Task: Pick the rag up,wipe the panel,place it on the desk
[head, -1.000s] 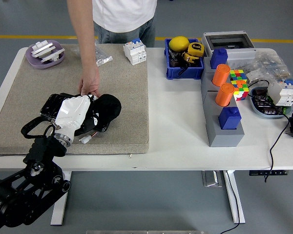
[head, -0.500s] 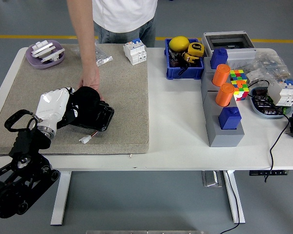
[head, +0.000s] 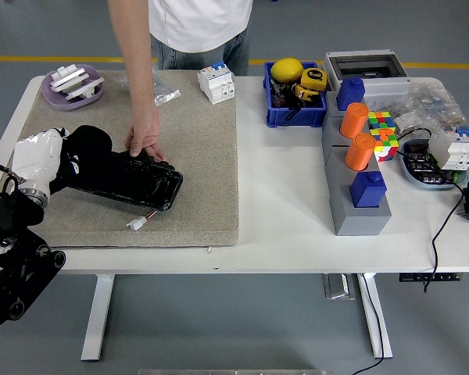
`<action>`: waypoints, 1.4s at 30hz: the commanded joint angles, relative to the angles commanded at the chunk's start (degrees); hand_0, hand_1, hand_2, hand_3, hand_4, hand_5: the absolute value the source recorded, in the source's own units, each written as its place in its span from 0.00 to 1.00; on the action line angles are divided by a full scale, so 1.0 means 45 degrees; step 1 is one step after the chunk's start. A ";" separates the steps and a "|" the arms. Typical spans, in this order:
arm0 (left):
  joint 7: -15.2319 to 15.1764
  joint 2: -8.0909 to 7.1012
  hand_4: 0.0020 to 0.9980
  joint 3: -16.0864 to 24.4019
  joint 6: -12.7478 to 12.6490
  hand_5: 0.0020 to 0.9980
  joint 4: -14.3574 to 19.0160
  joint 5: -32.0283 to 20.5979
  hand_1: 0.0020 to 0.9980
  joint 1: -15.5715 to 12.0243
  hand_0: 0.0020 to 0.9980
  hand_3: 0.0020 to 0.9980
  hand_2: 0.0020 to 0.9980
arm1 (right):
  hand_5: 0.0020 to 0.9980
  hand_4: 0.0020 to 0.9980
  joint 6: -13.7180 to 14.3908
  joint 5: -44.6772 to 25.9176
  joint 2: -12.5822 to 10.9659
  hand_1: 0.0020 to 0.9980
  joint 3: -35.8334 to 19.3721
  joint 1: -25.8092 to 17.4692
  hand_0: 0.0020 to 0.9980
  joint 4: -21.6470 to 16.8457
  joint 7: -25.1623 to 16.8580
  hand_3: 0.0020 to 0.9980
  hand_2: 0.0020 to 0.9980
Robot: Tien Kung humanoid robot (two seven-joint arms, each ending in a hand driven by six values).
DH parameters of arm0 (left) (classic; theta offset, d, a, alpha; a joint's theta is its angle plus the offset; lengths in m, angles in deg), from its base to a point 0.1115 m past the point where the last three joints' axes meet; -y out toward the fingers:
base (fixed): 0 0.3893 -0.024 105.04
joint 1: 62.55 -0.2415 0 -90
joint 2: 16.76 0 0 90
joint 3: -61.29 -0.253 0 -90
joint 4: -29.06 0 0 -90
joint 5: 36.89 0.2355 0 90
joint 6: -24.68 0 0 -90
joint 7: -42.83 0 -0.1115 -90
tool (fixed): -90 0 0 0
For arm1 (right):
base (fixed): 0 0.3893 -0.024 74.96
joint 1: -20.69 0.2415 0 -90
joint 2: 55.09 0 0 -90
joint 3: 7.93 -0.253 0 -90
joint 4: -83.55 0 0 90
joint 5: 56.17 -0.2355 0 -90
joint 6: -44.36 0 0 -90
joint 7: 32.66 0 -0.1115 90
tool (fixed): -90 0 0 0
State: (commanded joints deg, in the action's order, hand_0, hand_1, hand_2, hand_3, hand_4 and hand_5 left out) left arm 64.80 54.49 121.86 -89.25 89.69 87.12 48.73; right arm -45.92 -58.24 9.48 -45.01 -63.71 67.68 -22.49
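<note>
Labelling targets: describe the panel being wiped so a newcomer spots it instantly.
Start at the beige mat covering the table's left half. On its left part lies the panel, a flat glossy black slab, steadied by a person's hand, with the robot's left hand pressing a black rag at its left end. Nothing else there is flat and black.

The table carries two orange cylinders (head: 353,120), two blue blocks (head: 367,188), one colourful cube (head: 381,131), one blue bin (head: 295,108), one purple dish (head: 73,87), one black panel (head: 133,178) and one black rag (head: 86,142).

A glossy black rectangular panel (head: 125,178) is laid on a beige felt mat (head: 195,156), left of a grey plastic block (head: 352,205).
</note>
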 joint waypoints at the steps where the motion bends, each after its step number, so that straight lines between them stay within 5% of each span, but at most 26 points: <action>1: 0.0001 -0.0019 0.00 -0.0016 -0.0003 0.00 -0.0109 -0.0007 0.44 0.0031 0.28 0.42 0.59 | 0.43 0.93 0.0003 0.0006 -0.0002 0.64 0.0002 0.0005 0.75 -0.0003 -0.0001 0.57 0.67; 18: -0.0064 -0.0055 0.00 0.0247 -0.0202 0.00 -0.0610 -0.0109 0.44 -0.0012 0.29 0.43 0.58 | 0.43 0.93 0.0047 0.0011 -0.0007 0.65 0.0009 0.0004 0.75 -0.0012 0.0002 0.57 0.67; 42: 0.0183 0.0187 0.00 -0.2079 -0.0128 0.00 0.1995 -0.0463 0.43 -0.0389 0.29 0.43 0.58 | 0.43 0.93 0.0035 -0.0028 -0.0027 0.64 -0.0044 0.0010 0.75 0.0015 -0.0031 0.57 0.67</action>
State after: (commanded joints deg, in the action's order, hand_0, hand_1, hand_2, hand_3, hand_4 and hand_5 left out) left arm 65.63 55.33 112.51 -89.83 98.66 85.04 46.98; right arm -45.76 -58.36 9.36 -45.20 -63.66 67.75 -22.63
